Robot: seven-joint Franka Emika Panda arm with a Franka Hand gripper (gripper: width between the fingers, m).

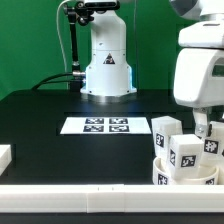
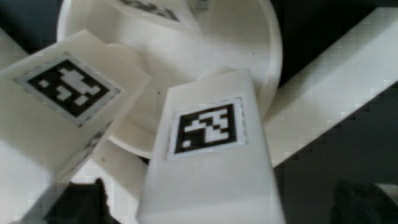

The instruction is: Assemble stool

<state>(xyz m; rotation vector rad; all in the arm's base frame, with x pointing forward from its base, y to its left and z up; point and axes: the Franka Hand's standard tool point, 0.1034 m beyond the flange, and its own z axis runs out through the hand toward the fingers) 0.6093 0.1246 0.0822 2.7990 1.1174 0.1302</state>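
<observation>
Green backdrop behind, black worktop [image 1: 40, 115] below, and my arm's white base [image 1: 107, 65] standing at the far edge. On the worktop in front of the base lies the marker board [image 1: 105, 125], flat and untouched. A plain white bar [image 1: 70, 176] runs along the near edge, with another white piece [image 1: 4, 156] at the exterior view's left.

All the action sits at the exterior view's lower right. The round seat [image 1: 160, 172] rests there near the bar, and several tagged legs [image 1: 187, 152] stand crowded on or against it, one leg [image 1: 166, 130] a little further back. My gripper [image 1: 203, 130] hangs right over that cluster. From the exterior view I see one of the fingers [image 1: 199, 128] reaching down beside a leg, but I cannot tell whether the fingers are apart or clamped on anything.

The wrist view is filled by a tagged leg [image 2: 210, 150] close up, tilted, with a second tagged leg [image 2: 71, 90] beside it and the seat's curved rim [image 2: 187, 40] behind.

My worry is the crowding. With the legs packed this tightly, I judge that any sideways move could knock a neighbour over or shove the seat along the worktop. If the leg is tilted between the fingers, it may meet its socket at an angle and jam.
</observation>
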